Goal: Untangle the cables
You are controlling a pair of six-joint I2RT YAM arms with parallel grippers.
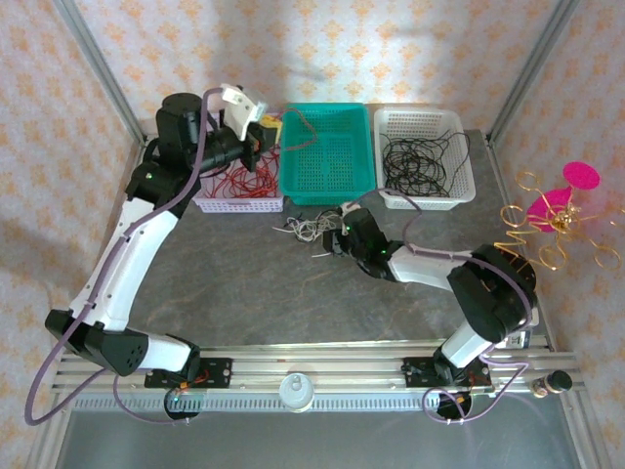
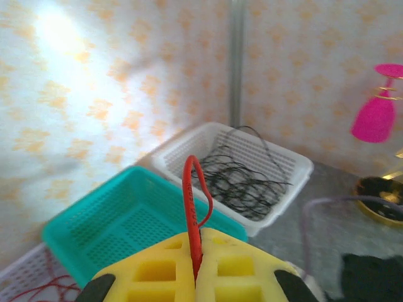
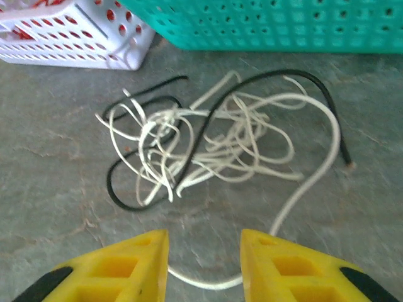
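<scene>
Grey table (image 1: 244, 288). Along far edge: small white basket (image 1: 239, 204), teal basket (image 1: 332, 156), large white basket (image 1: 430, 201). Just before teal basket: white-black cable clump (image 1: 308, 230).

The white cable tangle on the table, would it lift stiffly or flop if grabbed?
Probably floppy: the white cables lie in loose thin loops. Likely light, and lifting may drag along the black cable threaded through them.

Bright, even light falls from above. In the top view a pale hot patch washes out the orange-patterned wallpaper (image 1: 322, 39), and soft shadows lie on the grey mottled tabletop (image 1: 254, 283). The left wrist view has glare upper left; the yellow-fingered left gripper (image 2: 195, 255), the thin red cable (image 2: 189, 201) and the pink-topped gold wire ornament (image 2: 376, 116) are blurred. The yellow-fingered right gripper (image 3: 204, 242) is out of focus, the tangle of white and black cables (image 3: 160, 123) fairly sharp.
</scene>
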